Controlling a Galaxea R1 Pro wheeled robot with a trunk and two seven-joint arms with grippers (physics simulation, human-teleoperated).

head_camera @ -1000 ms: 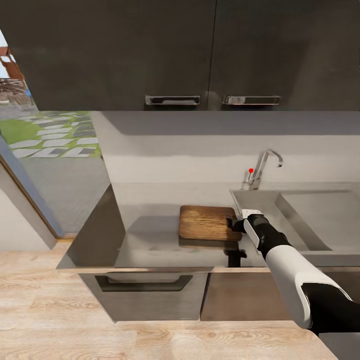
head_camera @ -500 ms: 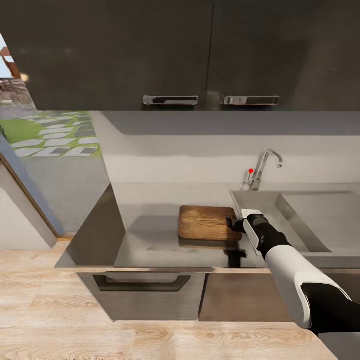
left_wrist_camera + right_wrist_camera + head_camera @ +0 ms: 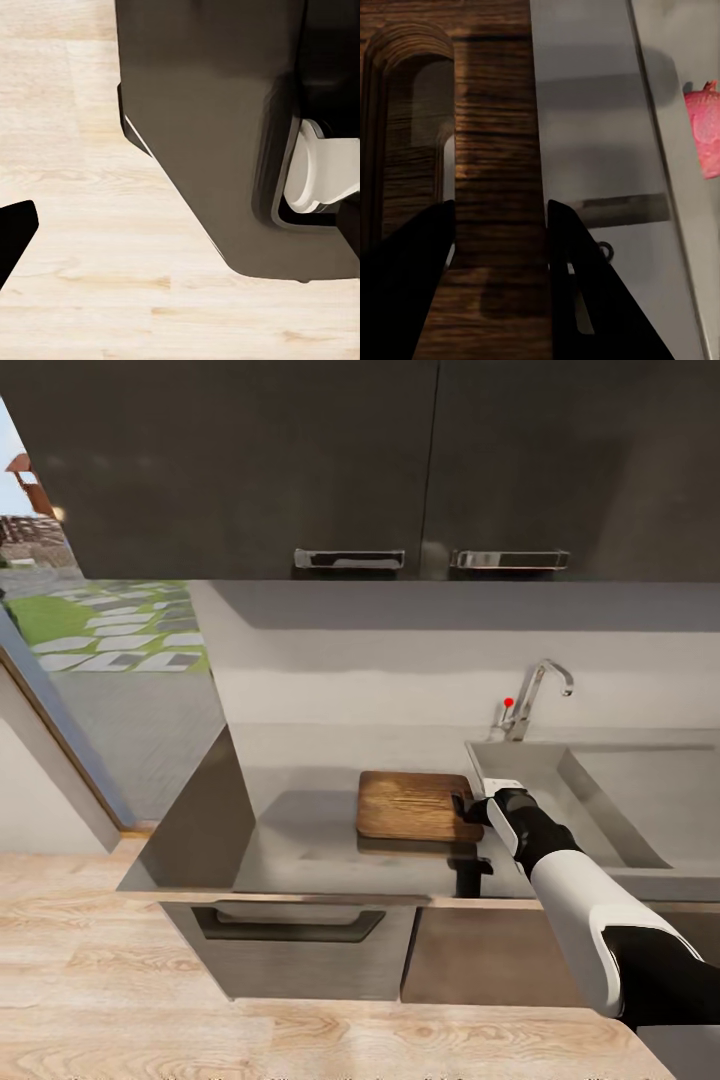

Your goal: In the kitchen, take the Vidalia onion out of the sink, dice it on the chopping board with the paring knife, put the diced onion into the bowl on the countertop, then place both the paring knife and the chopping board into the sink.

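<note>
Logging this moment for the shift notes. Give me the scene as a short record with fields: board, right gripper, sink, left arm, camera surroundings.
board: chopping board, held a little above the countertop just beside the sink's drainer
right gripper: right gripper, at the board's handle end, one finger on each side of the strip by the slot hole, holding the board up
sink: sink, chrome tap with red knob behind it
red object: reddish shape at the edge of the right wrist view, unidentifiable
left arm: wrist camera faces wooden floor and the robot's dark base
</note>
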